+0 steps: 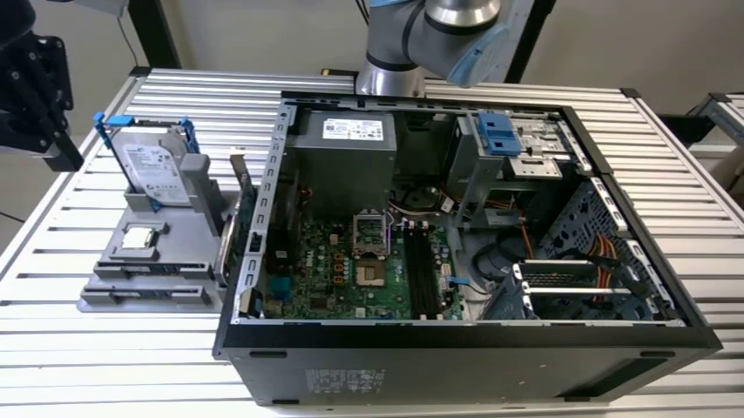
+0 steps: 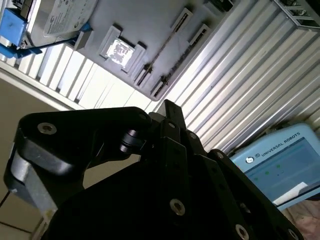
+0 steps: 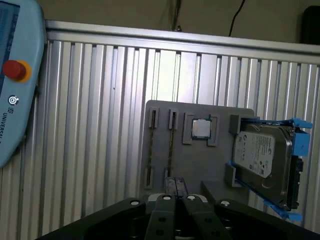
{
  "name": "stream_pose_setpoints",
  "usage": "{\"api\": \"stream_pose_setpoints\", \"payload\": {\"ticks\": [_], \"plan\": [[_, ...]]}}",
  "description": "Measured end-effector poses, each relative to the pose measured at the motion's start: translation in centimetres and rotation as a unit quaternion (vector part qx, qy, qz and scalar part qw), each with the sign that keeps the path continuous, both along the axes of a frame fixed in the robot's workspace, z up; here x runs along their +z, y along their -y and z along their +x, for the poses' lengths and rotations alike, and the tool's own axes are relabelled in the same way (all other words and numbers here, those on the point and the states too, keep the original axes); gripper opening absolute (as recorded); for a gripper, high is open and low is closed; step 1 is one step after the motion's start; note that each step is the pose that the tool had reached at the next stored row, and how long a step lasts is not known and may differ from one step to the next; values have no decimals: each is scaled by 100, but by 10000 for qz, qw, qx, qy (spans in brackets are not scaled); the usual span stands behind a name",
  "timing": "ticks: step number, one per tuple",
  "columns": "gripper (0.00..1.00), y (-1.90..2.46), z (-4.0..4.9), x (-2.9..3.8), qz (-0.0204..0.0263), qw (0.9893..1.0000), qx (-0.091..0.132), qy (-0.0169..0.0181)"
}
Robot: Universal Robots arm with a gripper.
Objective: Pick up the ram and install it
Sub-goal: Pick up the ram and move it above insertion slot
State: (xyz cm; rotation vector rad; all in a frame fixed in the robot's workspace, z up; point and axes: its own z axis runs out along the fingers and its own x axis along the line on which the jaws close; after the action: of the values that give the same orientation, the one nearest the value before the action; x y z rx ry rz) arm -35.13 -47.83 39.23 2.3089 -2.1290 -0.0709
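In both wrist views the ram (image 3: pixel 171 145) (image 2: pixel 167 45) shows as a thin dark strip seen edge-on. It stands in a slot of the grey holder (image 3: pixel 200 170), beside the small square chip (image 3: pixel 202 128). My gripper (image 3: pixel 176 187) (image 2: pixel 169 107) hangs well above the holder, over the edge nearest the camera. It is shut with nothing between its fingers. In the exterior view the holder (image 1: pixel 152 287) lies at the exterior view's left of the open computer case (image 1: pixel 465 340). The arm (image 1: pixel 442 35) rises at the top edge.
A silver hard drive (image 1: pixel 152 165) in a blue frame stands at the back of the holder. Inside the case the motherboard's long black memory slots (image 1: pixel 421 270) lie beside the processor socket (image 1: pixel 369 235). A teach pendant (image 3: pixel 15 80) rests on the ribbed table.
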Motion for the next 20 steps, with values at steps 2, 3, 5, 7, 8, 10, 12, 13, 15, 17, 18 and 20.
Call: {"api": "stream_pose_setpoints", "payload": {"ticks": [2, 3, 5, 7, 8, 10, 12, 13, 15, 17, 18, 20], "plan": [[0, 0, 0, 0, 0, 10000, 43, 0], [0, 0, 0, 0, 0, 10000, 44, 0], [0, 0, 0, 0, 0, 10000, 45, 0], [0, 0, 1, -1, 0, 10000, 45, 1], [0, -1, 1, -1, 0, 10000, 44, 1], [0, 0, 5, -1, 0, 10000, 45, 4], [0, 0, 9, -2, 0, 10000, 45, 17], [0, 0, 10, -1, 0, 10000, 45, 25], [0, 0, 11, -1, -1, 10000, 45, 45], [0, 0, 10, -3, -1, 10000, 45, 73], [0, 0, 10, -4, 0, 10000, 45, 89], [0, 0, 11, -5, 0, 9999, 45, 95]]}}
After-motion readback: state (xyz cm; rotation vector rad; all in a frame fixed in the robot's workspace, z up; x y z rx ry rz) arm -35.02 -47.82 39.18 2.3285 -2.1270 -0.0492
